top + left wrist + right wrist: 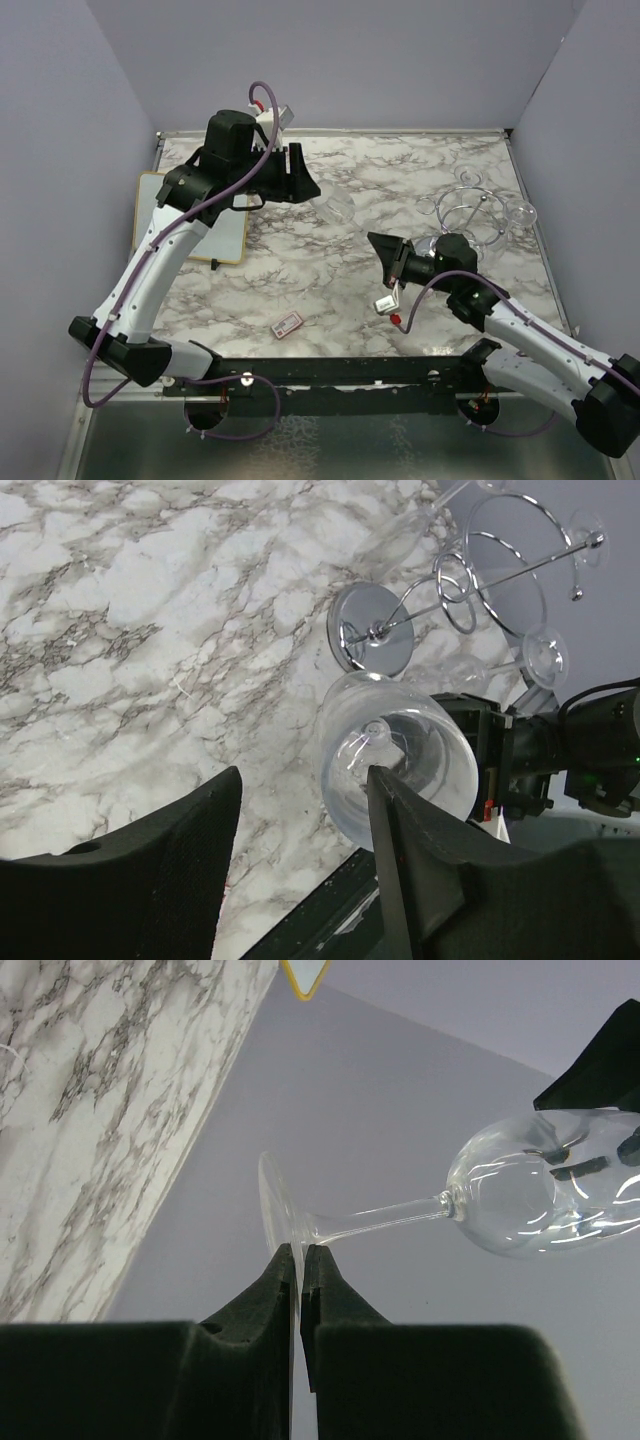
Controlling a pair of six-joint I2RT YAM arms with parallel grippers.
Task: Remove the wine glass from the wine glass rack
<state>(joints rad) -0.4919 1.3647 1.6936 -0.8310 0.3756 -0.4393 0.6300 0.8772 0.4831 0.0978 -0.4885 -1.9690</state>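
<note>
A clear wine glass (338, 208) hangs in the air on its side above the marble table, away from the wine glass rack (468, 215). My right gripper (300, 1252) is shut on the edge of its foot (275, 1210); the stem and bowl (530, 1195) point away from it. My left gripper (305, 780) is at the bowl's (395, 755) mouth. Its fingers stand apart, the right finger (420, 850) against or just in front of the rim; I cannot tell whether it touches. The chrome rack (372, 640) stands at the right, with other glasses (545, 655) hanging from its loops.
A framed whiteboard (190, 215) lies at the table's left edge under the left arm. A small red and white tag (288, 323) lies near the front edge. Grey walls close in the table on three sides.
</note>
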